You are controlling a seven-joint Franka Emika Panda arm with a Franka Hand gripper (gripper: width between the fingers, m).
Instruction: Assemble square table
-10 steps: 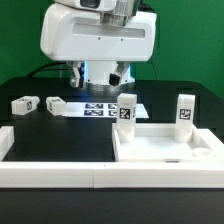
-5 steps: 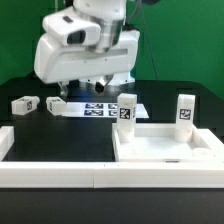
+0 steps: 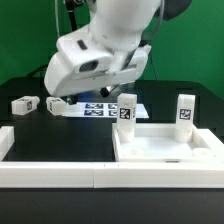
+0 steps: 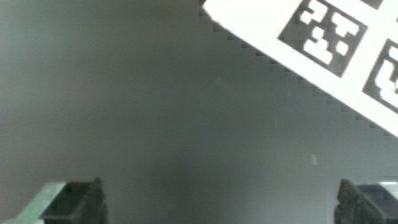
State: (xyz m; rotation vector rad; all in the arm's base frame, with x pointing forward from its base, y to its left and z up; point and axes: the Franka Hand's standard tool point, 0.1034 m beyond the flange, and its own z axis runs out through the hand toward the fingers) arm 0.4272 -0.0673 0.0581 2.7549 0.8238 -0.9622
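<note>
End effector (image 4: pixel 217 203): you are seeing its fingers (image 4: pixel 68 200) spreading wide, gripping nothing, over open dark tabletop (image 4: pixel 160 120) beside the marker board (image 4: pixel 338 45) edge.
Square table top (image 3: pixel 165 150): sitting at the exterior view's right, touching the front rail (image 3: pixel 50 172), with two legs (image 3: pixel 127 112) standing upright at its far rim.
Two leg blocks (image 3: pixel 24 103): lying at the left, well apart from it.
</note>
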